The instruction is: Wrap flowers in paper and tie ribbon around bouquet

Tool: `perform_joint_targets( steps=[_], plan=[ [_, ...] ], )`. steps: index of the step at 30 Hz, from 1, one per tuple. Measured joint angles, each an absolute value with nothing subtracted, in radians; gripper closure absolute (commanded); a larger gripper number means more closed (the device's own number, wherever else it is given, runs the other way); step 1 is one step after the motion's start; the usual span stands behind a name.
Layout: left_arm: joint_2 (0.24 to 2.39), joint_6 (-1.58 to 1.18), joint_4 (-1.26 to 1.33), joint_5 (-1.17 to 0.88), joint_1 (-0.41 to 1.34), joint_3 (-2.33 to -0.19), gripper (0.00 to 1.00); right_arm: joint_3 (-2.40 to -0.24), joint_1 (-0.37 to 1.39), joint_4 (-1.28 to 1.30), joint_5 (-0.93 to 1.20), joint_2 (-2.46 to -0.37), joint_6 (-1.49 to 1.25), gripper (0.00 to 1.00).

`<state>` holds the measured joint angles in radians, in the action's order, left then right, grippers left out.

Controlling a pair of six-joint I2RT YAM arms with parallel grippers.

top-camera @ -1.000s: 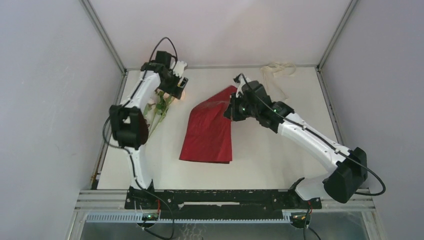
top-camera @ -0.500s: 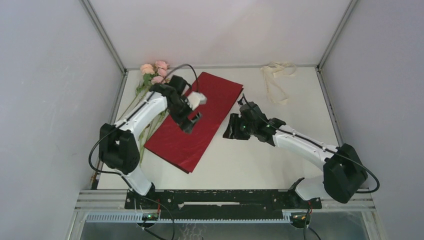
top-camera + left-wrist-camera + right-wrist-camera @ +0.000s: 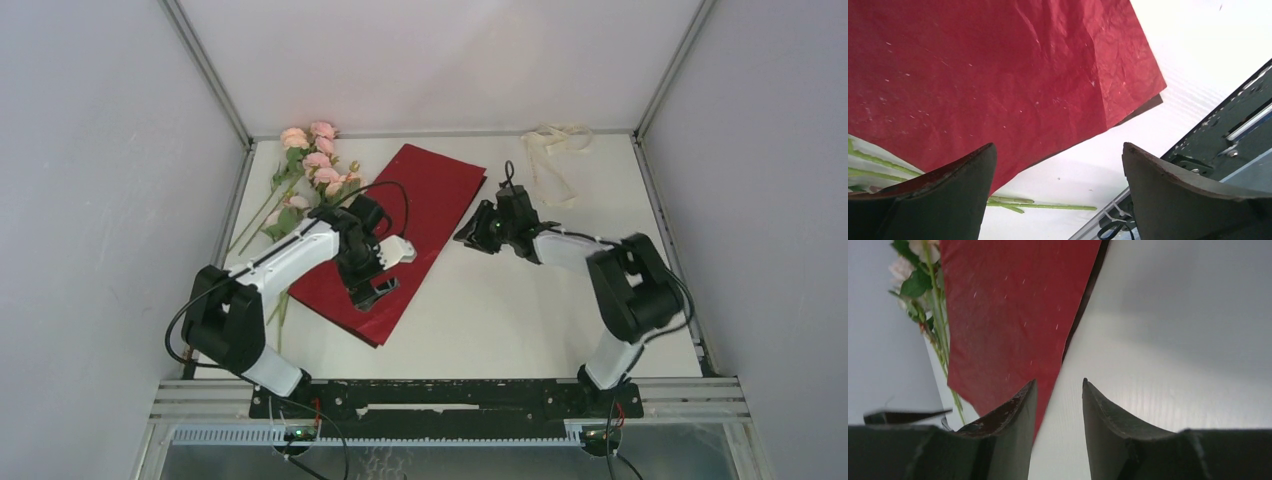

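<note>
The dark red paper [image 3: 420, 195] lies flat as a long folded strip, running diagonally from the far middle toward the near left. The flowers [image 3: 310, 160] lie to its left with their pink blooms at the far-left corner. The ribbon [image 3: 553, 150] sits loose at the far right. My left gripper [image 3: 372, 290] hovers over the paper's near end and is wide open and empty; its wrist view shows the paper [image 3: 998, 75] and green stalk ends [image 3: 1048, 206]. My right gripper [image 3: 468, 235] is open and empty beside the paper's right edge [image 3: 1008, 315], with the flowers [image 3: 918, 285] beyond.
The white table [image 3: 520, 310] is boxed in by grey walls with metal corner posts. A black rail [image 3: 450, 395] holding both arm bases runs along the near edge and also shows in the left wrist view [image 3: 1228, 135].
The right gripper let go of the paper and came down beside its right edge. The paper now lies flat and diagonal. The left arm swung from the flowers to the paper's near end, opening wide.
</note>
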<state>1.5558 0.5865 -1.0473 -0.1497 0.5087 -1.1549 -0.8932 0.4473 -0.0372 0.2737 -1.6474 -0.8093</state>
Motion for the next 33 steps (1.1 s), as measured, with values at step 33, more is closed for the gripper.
perform_joint_targets(
  steps=[33],
  plan=[
    [1.437, 0.681, -0.981, -0.179, 0.509, -0.93, 0.0, -2.013, 0.213, 0.358, 0.196, -2.424, -0.667, 0.37]
  ],
)
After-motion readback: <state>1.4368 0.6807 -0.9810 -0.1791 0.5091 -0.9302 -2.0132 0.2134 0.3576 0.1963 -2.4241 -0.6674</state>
